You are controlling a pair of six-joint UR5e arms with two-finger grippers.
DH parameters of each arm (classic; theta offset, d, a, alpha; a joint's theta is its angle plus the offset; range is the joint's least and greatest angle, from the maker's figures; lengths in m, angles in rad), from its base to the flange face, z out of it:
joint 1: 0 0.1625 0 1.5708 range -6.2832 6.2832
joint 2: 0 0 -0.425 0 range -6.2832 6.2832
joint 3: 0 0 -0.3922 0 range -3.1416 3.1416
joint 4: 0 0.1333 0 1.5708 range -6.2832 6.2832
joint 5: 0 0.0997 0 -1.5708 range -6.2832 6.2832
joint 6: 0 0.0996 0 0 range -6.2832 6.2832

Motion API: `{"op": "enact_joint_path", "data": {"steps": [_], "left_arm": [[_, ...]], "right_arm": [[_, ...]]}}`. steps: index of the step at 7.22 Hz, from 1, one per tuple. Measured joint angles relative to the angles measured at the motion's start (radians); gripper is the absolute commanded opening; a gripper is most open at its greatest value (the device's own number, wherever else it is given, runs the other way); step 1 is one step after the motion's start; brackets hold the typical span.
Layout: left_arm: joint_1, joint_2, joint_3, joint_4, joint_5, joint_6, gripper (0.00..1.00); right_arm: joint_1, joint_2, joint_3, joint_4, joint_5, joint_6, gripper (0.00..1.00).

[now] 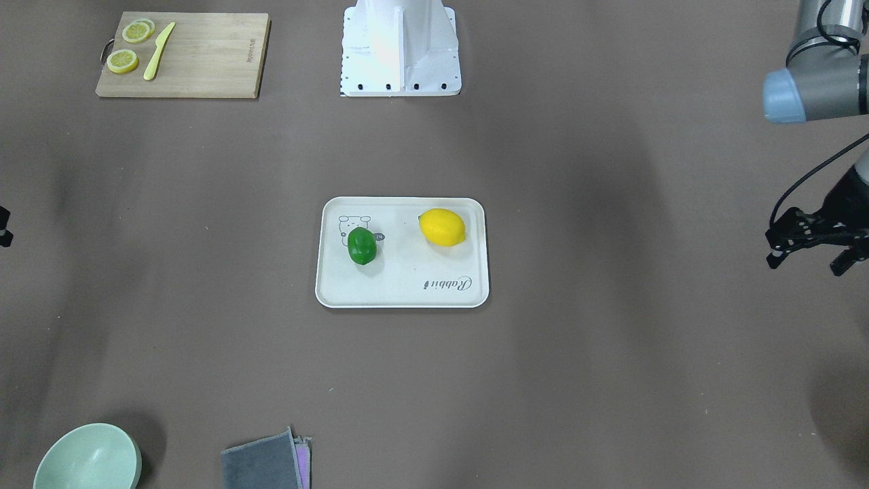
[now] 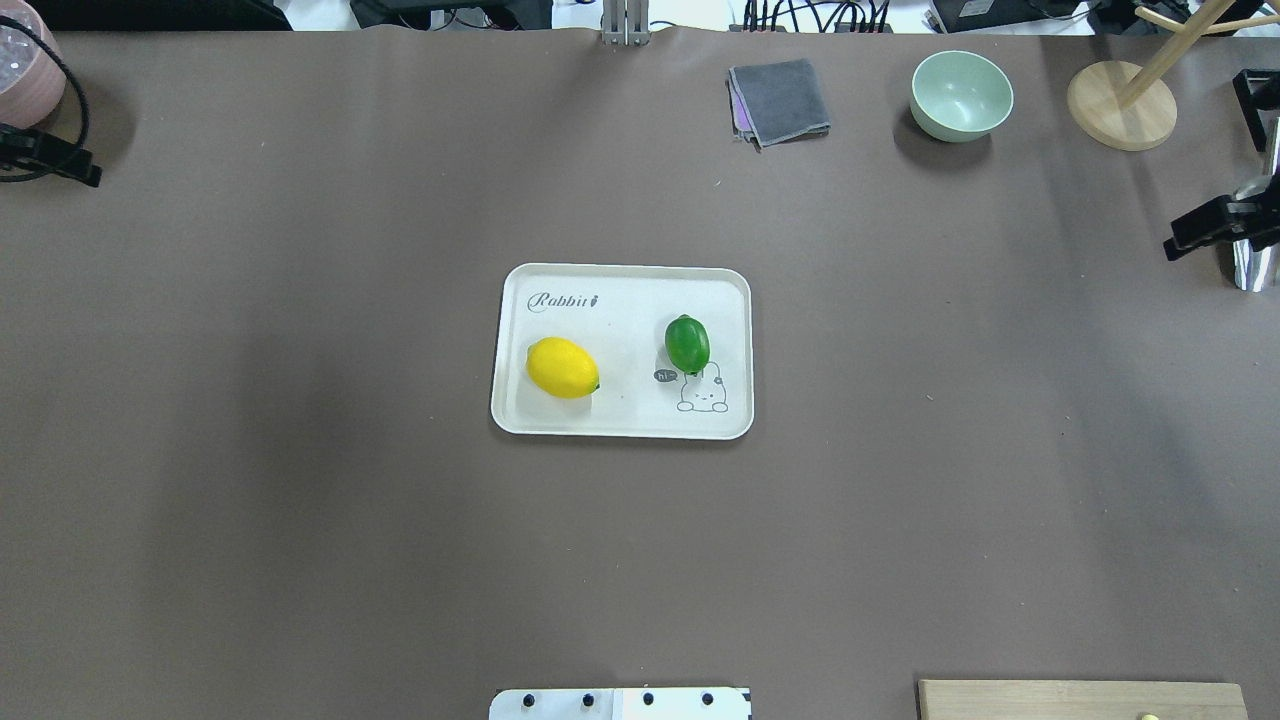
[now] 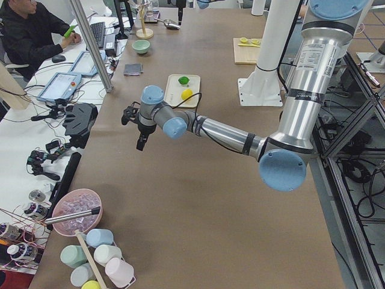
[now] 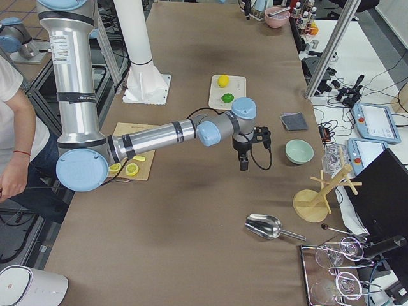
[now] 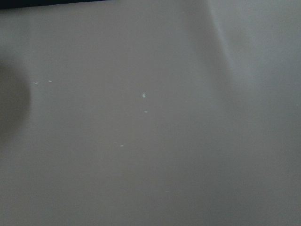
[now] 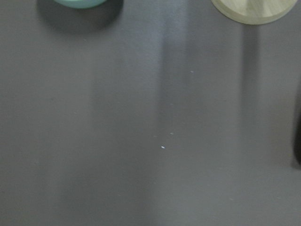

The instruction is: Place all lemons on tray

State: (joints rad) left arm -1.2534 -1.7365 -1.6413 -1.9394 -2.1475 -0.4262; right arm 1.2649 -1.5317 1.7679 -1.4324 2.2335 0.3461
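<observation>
The cream tray (image 1: pixel 404 299) lies at the table's middle and also shows from overhead (image 2: pixel 620 272). The yellow lemon (image 1: pixel 442 227) (image 2: pixel 562 367) and the green lemon (image 1: pixel 362 245) (image 2: pixel 687 343) both rest on it, apart from each other. My left gripper (image 1: pixel 808 261) hangs far from the tray at the table's left end, its fingers spread, open and empty. My right gripper (image 2: pixel 1205 235) is at the opposite end, also far from the tray. It is also open and empty. Both wrist views show mostly bare table.
A wooden cutting board (image 1: pixel 204 61) with lemon slices (image 1: pixel 123 61) and a yellow knife (image 1: pixel 158 51) lies near the robot base (image 1: pixel 400 51). A green bowl (image 2: pixel 961 95), a grey cloth (image 2: pixel 780 100) and a wooden stand (image 2: pixel 1120 105) line the far edge.
</observation>
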Motion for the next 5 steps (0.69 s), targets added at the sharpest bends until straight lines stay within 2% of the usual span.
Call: {"op": "enact_joint_path", "data": {"steps": [3, 5], "left_arm": [[-0.176, 0.145, 0.013, 0.034, -0.117, 0.213, 0.98], [-0.286, 0.223, 0.022, 0.056, -0.179, 0.270, 0.98]], "right_arm": [[0.147, -0.111, -0.005, -0.048, 0.109, -0.264, 1.00], [0.189, -0.140, -0.004, -0.050, 0.140, -0.298, 1.00]]}}
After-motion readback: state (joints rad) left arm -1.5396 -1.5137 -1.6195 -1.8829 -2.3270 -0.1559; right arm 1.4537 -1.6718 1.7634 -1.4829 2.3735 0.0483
